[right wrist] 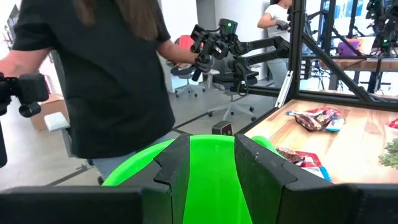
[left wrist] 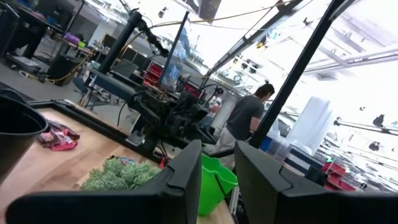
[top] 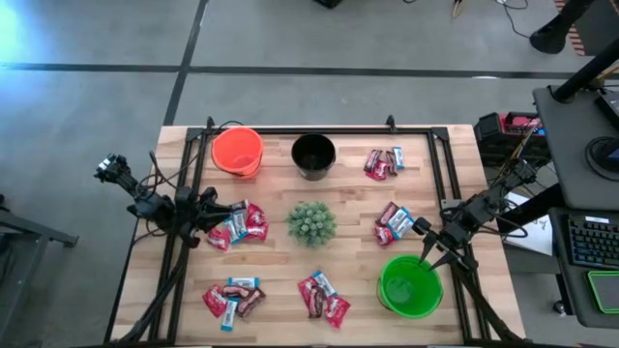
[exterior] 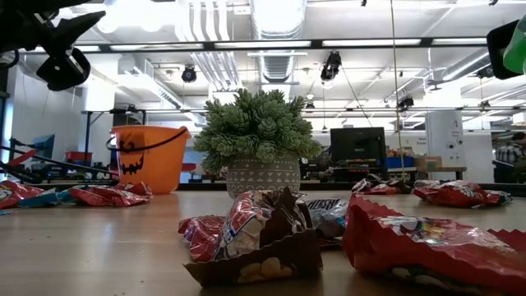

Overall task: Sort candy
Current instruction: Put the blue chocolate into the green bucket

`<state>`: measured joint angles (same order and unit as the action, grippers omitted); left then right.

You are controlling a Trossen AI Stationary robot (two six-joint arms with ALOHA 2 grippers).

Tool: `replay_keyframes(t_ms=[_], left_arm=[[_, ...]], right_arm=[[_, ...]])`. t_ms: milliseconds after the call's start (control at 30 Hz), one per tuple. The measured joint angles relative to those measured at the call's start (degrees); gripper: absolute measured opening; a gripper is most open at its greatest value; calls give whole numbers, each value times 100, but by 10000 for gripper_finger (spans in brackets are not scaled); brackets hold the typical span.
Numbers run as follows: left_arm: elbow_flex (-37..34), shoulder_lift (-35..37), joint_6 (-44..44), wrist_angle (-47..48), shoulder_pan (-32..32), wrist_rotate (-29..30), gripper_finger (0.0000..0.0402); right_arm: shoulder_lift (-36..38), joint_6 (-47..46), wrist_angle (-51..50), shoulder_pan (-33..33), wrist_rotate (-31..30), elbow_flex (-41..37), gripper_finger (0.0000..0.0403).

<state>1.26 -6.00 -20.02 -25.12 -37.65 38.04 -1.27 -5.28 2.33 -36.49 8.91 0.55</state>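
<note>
- Above the desk's [top: 290,266] left side, the left pincer [top: 215,220] hangs high over the edge of a candy pile [top: 239,224]. In the left wrist view its two dark fingers [left wrist: 186,177] stand a narrow gap apart with nothing visible between them; whether the tips hold a sweet cannot be told.
- Over the rim of the green bucket [top: 410,286], the right pincer [top: 428,252] hangs at the desk's right side. In the right wrist view its fingers [right wrist: 177,168] are partly parted, with only the green bucket wall showing in the gap; no sweet is seen in the grip.
- Candy lies in five loose piles on the desk: one near the right side [top: 394,223], one toward the far right [top: 381,163], two along the near edge [top: 323,298], and the one below the left pincer.
- An orange bucket [top: 238,151] and a black bucket [top: 313,156] stand at the far edge; a green plant ball [top: 311,223] sits at the centre.
</note>
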Motion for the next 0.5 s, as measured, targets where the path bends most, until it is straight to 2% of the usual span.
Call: replay_keyframes(t_ms=[267, 333, 500], left_arm=[[0, 2, -150, -230, 0, 38, 79], [0, 4, -129, -320, 0, 49, 79], [0, 2, -111, -423, 0, 295, 79]], right_arm=[[1, 170, -2, 2, -37, -1, 116], [0, 315, -34, 2, -341, -1, 116], [-1, 711, 12, 4, -1662, -1, 116]])
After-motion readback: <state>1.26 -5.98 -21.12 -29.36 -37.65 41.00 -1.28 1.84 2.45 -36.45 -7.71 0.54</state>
